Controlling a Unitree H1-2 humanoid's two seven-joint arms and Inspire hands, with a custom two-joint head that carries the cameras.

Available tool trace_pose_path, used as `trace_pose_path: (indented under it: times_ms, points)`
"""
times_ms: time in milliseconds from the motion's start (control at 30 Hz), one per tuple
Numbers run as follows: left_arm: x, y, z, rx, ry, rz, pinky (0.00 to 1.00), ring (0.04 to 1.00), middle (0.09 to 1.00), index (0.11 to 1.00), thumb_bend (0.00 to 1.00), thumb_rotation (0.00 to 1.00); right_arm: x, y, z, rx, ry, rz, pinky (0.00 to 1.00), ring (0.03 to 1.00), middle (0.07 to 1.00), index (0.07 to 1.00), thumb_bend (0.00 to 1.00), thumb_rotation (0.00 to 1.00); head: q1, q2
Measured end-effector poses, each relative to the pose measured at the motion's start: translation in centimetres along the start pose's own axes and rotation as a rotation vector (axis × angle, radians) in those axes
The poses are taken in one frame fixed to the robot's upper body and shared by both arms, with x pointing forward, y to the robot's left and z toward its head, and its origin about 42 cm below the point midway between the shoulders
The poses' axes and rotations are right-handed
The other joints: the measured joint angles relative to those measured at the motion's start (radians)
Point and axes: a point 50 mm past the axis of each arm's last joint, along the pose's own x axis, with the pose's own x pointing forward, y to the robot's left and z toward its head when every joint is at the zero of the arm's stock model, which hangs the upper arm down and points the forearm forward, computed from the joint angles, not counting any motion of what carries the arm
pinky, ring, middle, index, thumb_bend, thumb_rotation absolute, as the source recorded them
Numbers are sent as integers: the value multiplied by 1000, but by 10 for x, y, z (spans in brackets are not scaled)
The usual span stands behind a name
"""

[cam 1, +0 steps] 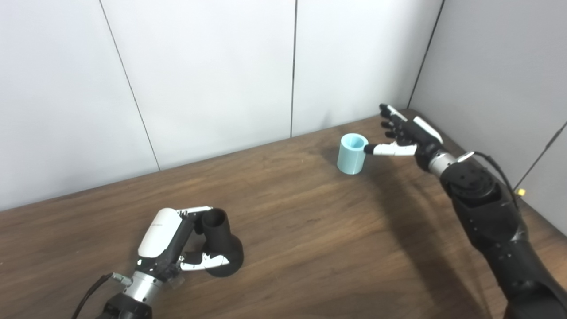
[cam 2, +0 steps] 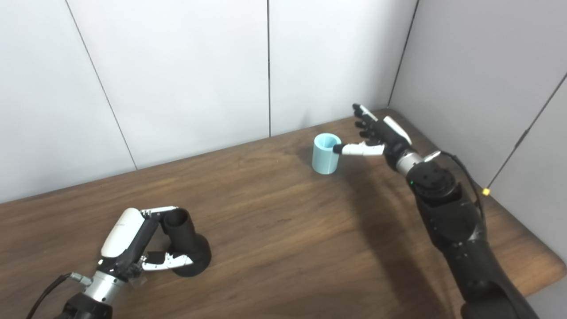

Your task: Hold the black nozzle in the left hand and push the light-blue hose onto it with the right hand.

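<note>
The black nozzle [cam 1: 220, 241] stands upright on the wooden table [cam 1: 310, 239] at the near left, wide base down and open tube up. My left hand [cam 1: 170, 241] wraps it, fingers behind the tube and thumb across the base in front. The light-blue hose [cam 1: 352, 153], a short open cylinder, stands upright at the far right of the table. My right hand [cam 1: 405, 135] hovers just right of it, fingers spread apart, with the thumb tip touching or nearly touching the hose's rim. It holds nothing.
White wall panels [cam 1: 199, 75] run along the table's far edge, and a grey panel [cam 1: 500, 75] closes the right side. A wide stretch of bare wood lies between the nozzle and the hose. A cable with a yellow tip [cam 1: 521, 192] hangs by my right forearm.
</note>
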Motion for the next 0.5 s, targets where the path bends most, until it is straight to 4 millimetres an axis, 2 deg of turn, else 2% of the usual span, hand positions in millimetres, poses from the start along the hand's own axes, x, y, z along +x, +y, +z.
trace_pose_path:
  times_ms: [200,367,500]
  points:
    - [-1,0,-1,-10,4,-3,375,402,463,493,504,0,4,9,-7,16,30,38,954,1000,1000,1000,899,261,-3,3]
    - [0,0,-1,-9,1,-5,386,405,469,489,505,0,10,26,-12,40,41,73,920,980,1000,1000,944,298,-3,3]
    - [0,0,-1,-15,3,-5,397,420,472,488,505,0,12,32,-13,31,41,75,907,952,1000,1000,875,267,3,5]
